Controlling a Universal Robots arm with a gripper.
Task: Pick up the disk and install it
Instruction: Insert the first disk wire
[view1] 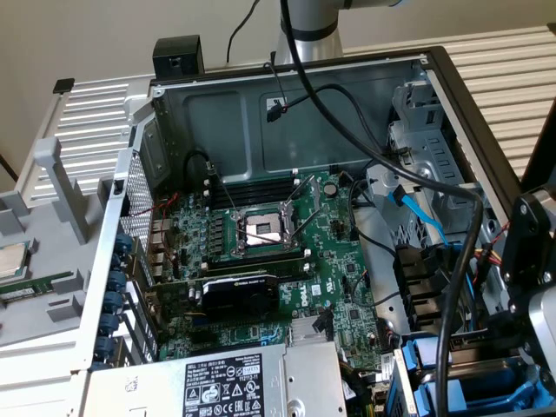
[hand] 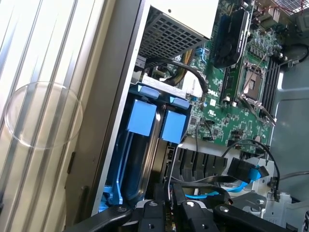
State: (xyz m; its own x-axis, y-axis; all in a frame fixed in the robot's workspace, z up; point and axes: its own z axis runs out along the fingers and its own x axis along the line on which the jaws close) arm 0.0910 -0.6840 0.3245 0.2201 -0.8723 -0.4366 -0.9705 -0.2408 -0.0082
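The open computer case (view1: 226, 122) lay on a white ribbed top (view1: 504, 61), with a plain wall (view1: 87, 35) behind it. The arm (view1: 308, 26) rose behind the case. Its gripper (hand: 169, 203) hung low over the corner bay by the power box (view1: 234, 382). I could not tell how its jaws stood. The disk (hand: 141, 118) stood on its edge in that bay. Its long side ran along the case wall, and its blue end pointed toward the power box.
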